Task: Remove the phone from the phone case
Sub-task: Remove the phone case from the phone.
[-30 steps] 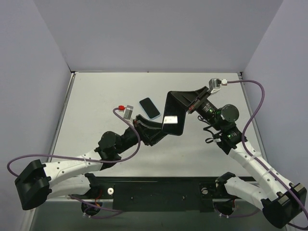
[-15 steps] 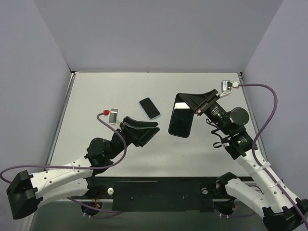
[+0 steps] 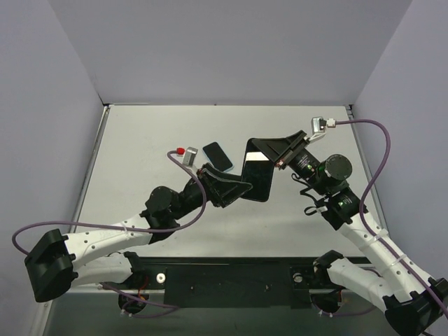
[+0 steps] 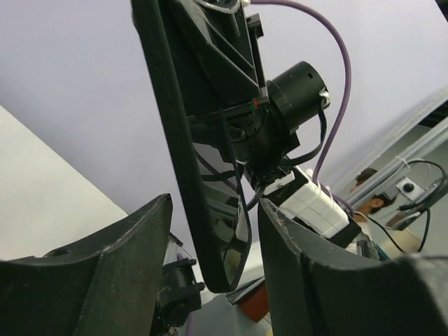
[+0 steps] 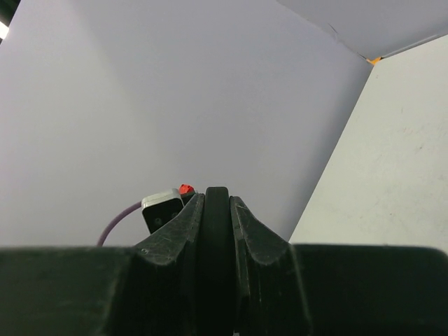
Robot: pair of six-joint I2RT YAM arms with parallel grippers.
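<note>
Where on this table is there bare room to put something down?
Free: the far-left table between the left wall and the small phone; the strip along the back wall; the near middle by the base bar. Crowded: the centre, where the left end effector and right end effector meet at the held phone.

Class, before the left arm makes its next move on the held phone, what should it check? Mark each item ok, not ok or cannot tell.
1. Right gripper shut on the cased phone: ok.
2. Left gripper open: ok.
3. Phone's lower end between the left fingers: ok.
4. Fingers touching the case: cannot tell.
5. Case edge loosened from the phone: cannot tell.
6. Small dark slab on the table apart from both grippers: ok.
</note>
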